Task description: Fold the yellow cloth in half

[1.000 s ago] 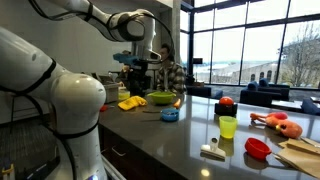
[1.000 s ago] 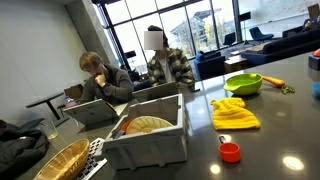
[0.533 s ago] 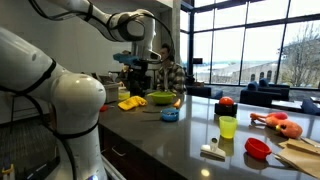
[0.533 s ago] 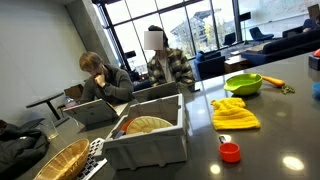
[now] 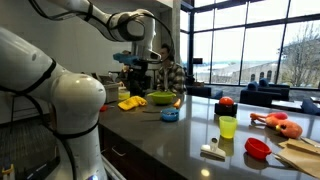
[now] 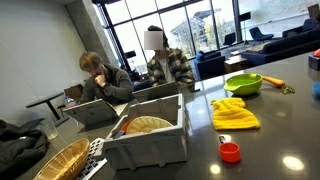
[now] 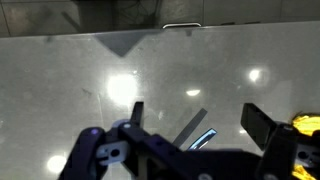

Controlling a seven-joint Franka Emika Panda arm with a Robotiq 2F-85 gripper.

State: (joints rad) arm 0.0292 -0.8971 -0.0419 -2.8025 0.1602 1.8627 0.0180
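Observation:
The yellow cloth (image 5: 131, 102) lies spread and bumpy on the dark counter beside a green bowl; it also shows in an exterior view (image 6: 235, 113). My gripper (image 5: 134, 76) hangs above the counter, over or just behind the cloth. In the wrist view the gripper (image 7: 200, 120) is open and empty over the bare glossy counter. Its two dark fingers (image 7: 262, 125) stand wide apart. A sliver of the yellow cloth (image 7: 313, 123) shows at the right edge of that view. The gripper is out of view in the exterior view that shows the grey bin.
A green bowl (image 5: 160, 98) (image 6: 243, 83) sits next to the cloth. A blue cup (image 5: 169, 115), green cup (image 5: 228, 127), red bowl (image 5: 258, 148) and orange toy (image 5: 277, 122) stand further along. A grey bin (image 6: 150, 140), wicker basket (image 6: 60, 160) and red measuring cup (image 6: 230, 152) are nearby. People sit behind the counter.

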